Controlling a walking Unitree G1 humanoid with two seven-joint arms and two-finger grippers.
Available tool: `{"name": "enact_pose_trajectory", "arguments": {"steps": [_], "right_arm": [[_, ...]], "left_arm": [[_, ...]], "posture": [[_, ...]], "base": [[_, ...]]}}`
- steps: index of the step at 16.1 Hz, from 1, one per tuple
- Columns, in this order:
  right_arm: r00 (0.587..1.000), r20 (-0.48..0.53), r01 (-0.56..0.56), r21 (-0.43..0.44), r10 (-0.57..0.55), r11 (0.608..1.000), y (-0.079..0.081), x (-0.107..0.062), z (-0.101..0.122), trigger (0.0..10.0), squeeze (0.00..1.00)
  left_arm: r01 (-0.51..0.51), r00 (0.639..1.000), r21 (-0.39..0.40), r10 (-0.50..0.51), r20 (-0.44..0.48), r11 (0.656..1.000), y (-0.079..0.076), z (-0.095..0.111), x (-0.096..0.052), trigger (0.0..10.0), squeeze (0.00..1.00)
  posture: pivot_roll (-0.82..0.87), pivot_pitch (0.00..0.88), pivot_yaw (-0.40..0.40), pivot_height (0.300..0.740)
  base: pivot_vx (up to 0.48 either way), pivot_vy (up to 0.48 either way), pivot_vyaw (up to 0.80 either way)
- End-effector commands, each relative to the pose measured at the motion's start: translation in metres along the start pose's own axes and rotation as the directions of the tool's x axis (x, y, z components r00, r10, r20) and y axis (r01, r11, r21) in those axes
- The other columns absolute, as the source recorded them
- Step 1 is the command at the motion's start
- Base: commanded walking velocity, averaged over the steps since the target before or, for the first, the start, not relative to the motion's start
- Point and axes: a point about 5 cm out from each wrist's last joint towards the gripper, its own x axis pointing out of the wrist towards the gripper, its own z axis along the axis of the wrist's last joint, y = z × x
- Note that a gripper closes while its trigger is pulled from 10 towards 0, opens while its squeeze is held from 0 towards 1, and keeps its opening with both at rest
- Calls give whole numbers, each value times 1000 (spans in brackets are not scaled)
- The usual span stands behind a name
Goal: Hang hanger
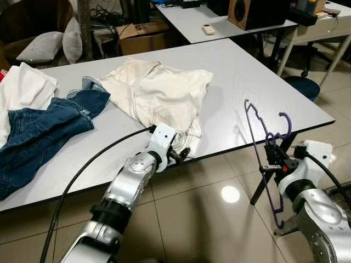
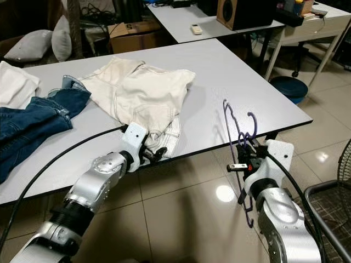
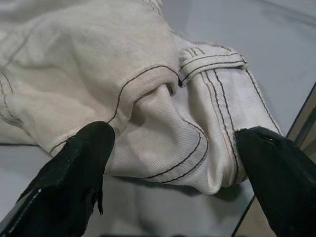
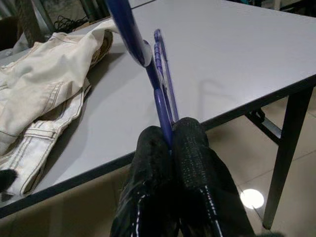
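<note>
**Hanger gripped, garment not on it yet**

Closest in: right gripper [image 1: 272, 160] pinched tight on the purple hanger [image 1: 262, 159], held upright off the table's near corner, over the tiled floor [image 1: 208, 219]. Hook end up top, probably, though hard to call from the head views. Left gripper [image 1: 181, 156] at the near table edge, fingers [image 3: 79, 163] spread wide either side of the cream garment's [image 1: 159, 90] bunched hem, nothing clamped yet. Further back on the grey table [image 1: 258, 71]: blue jeans [image 1: 44, 129] beside the cream piece, some white cloth [image 1: 22, 87] past those.

So roughly: hanger picked up, done. Getting clothing onto it and hanging it somewhere, all still to go. No rail spotted.

View differences: left wrist gives the dark stitching and folded waistband between the open fingers, lost from the head. Right wrist confirms the squeeze on the hanger's thin bar.
</note>
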Motion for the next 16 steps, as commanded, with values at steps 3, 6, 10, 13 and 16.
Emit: {"name": "enact_pose_trajectory", "arguments": {"steps": [3, 6, 10, 13, 16], "right_arm": [[999, 34, 5, -17, -5, 1000, 2, -4, 4, 10000, 0], [1000, 19, 9, -31, -9, 999, 2, -6, -2, 10000, 0], [1000, 24, -2, -56, 4, 998, 3, -4, -2, 10000, 0], [1000, 30, -4, -64, 6, 998, 2, -2, -2, 10000, 0], [999, 33, -16, -79, 18, 997, 5, -1, -2, 10000, 0]], "left_arm": [[10, 1000, -14, -10, -21, 1000, 1, -4, 5, 0, 0], [39, 999, -67, -38, 14, 997, -1, -7, 4, 0, 0], [45, 999, -95, -44, 12, 994, -3, -17, 4, 0, 0], [54, 998, -113, -52, 20, 992, -4, -17, 5, 0, 0], [49, 998, -120, -45, 32, 992, -2, -17, 5, 0, 0]], "posture": [[-95, 0, 114, 740], [-99, 0, 107, 740], [-106, 0, 101, 740], [-106, 0, 95, 740], [-107, 0, 95, 740]], "base": [[0, 0, 0], [0, 0, 0], [0, 0, 0], [0, 0, 0], [0, 0, 0]]}}
